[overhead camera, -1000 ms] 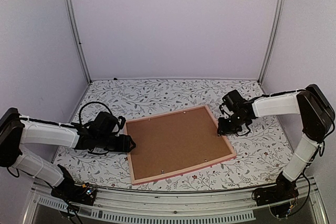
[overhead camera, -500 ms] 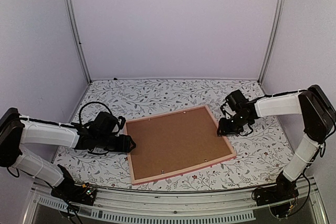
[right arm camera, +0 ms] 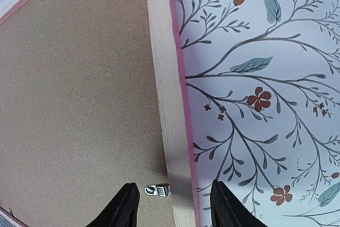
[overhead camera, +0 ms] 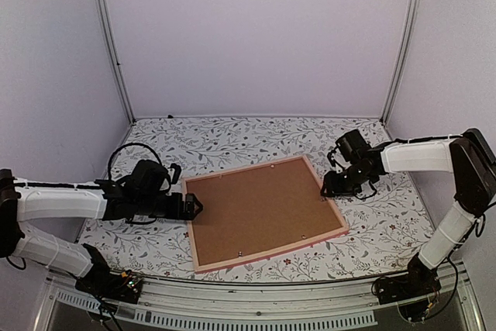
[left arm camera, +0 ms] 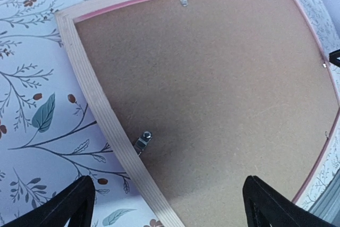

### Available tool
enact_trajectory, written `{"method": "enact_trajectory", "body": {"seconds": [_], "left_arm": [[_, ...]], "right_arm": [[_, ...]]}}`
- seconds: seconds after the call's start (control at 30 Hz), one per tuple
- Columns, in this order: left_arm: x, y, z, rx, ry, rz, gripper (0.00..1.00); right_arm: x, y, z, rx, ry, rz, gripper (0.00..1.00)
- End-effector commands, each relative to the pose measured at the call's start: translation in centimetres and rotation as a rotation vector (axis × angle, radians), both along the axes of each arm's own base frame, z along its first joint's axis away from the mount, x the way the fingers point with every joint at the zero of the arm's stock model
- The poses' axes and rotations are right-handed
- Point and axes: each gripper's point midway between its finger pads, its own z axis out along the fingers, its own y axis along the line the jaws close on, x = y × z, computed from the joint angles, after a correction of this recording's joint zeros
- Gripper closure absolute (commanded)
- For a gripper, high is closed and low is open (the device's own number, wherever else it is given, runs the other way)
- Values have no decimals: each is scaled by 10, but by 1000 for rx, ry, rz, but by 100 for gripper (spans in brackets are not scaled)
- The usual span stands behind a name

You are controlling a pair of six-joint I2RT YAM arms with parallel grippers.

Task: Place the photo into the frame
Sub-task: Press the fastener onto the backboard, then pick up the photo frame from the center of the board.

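Left gripper [overhead camera: 190, 207]: wide, empty, at frame [overhead camera: 271, 251] left edge.
Right gripper [overhead camera: 332, 187]: apart, empty, over right-edge clip [right arm camera: 158, 189].
Photo: hidden from me; backing board [overhead camera: 260, 211] covers frame.
Risk: my fingers catching a clip, shifting frame.

The right gripper [right arm camera: 175, 206] hung with fingers parted astride the pale wooden rail of the frame [right arm camera: 166, 94], a metal clip [right arm camera: 158, 189] just inside on the backing board [right arm camera: 79, 104].

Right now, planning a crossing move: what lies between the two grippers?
Top view: only the frame, brown backing board up, spans between left gripper and right gripper.
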Motion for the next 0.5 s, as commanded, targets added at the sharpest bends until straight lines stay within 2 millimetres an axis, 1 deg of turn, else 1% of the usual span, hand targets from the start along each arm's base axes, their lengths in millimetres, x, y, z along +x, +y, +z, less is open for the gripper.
{"method": "enact_trajectory", "body": {"seconds": [0.0, 0.1, 0.27, 0.33, 0.47], "left_arm": [[-2, -17, 26, -79, -44, -71, 0], [-3, -27, 40, -121, -73, -112, 0], [-8, -42, 65, -146, -169, -187, 1], [-10, -48, 73, -152, -196, -210, 1], [-18, -63, 80, -155, -219, -267, 2]], "right_arm": [[-8, -9, 6, -4, -11, -12, 52], [-14, -13, 5, -4, -8, -14, 56], [-25, -17, -2, -10, 14, -8, 60], [-27, -18, -3, -11, 18, -7, 61], [-30, -19, -7, -15, 26, 0, 62]]}}
